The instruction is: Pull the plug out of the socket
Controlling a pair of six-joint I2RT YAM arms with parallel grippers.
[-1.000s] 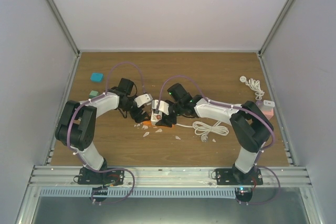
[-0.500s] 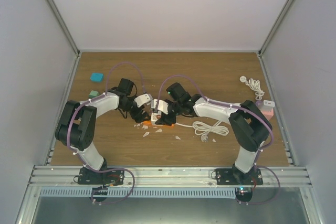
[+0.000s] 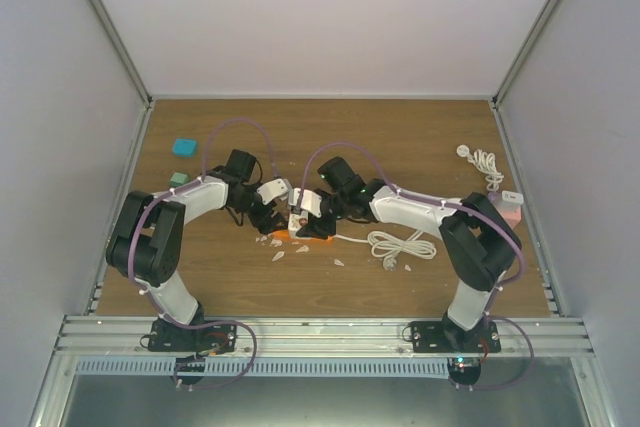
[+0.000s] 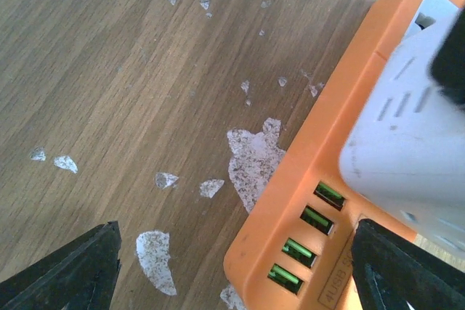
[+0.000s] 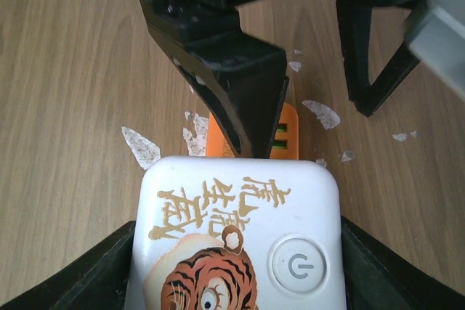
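Wooden table [image 3: 420, 137], viewed overhead, has both arms meeting at centre; left wrist shows left jaws released, straddling the USB end of the orange socket [image 4: 320, 128]; right wrist shows right jaws clenched on the white tiger-printed plug [image 5: 218, 201] atop it.

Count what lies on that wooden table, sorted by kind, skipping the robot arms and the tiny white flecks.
Coiled white cables: 2
Small teal blocks: 2
Orange plastic power strip: 1
White square adapter with a tiger print: 1
Small pink-and-white object: 1
Total: 7
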